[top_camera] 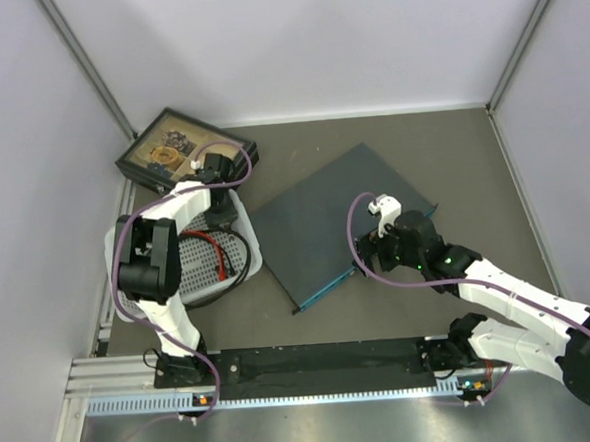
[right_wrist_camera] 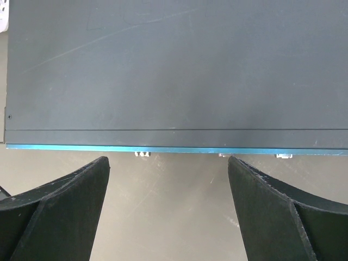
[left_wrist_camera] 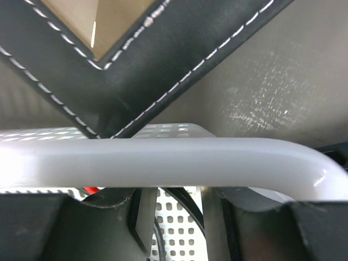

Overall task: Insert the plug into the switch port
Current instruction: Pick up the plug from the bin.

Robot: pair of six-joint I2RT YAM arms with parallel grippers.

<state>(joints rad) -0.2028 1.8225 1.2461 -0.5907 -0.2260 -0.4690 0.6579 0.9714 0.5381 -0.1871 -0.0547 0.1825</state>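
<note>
While both arms are out over the tabletop (top_camera: 452, 171), nothing has been plugged in, so I judge the task to be in its early part.

At the far left, the black compartmented box (top_camera: 144, 173) sits near the back corner. Its stitched rim and tan inside show in the left wrist view, and no writing on it can be read.

Just beside it, the left tool (top_camera: 215, 174) hovers at the far rim of the white perforated basket (left_wrist_camera: 163, 163). Its fingers stand partly apart, with the rim running across just ahead of them. Whether they pinch the rim, a cable or nothing, I cannot tell.

Inside the basket lie a red cable (top_camera: 217, 248) and a black cable (top_camera: 240, 269). The plug presumably ends one of these, but I cannot pick it out.

Toward the middle, the switch (top_camera: 340, 223) lies flat and skewed, just beside the basket. Its teal port edge (right_wrist_camera: 174, 148) is turned toward the near right, and no cable runs to it. Its top is plain, with no brand or label legible.

On the right, the right tool (right_wrist_camera: 167, 179) is spread wide and empty, facing that edge from nearby.

What is left, by my reckoning, is nearly everything: fetching the plug, carrying it across, lining it up with a socket and pressing it home.
</note>
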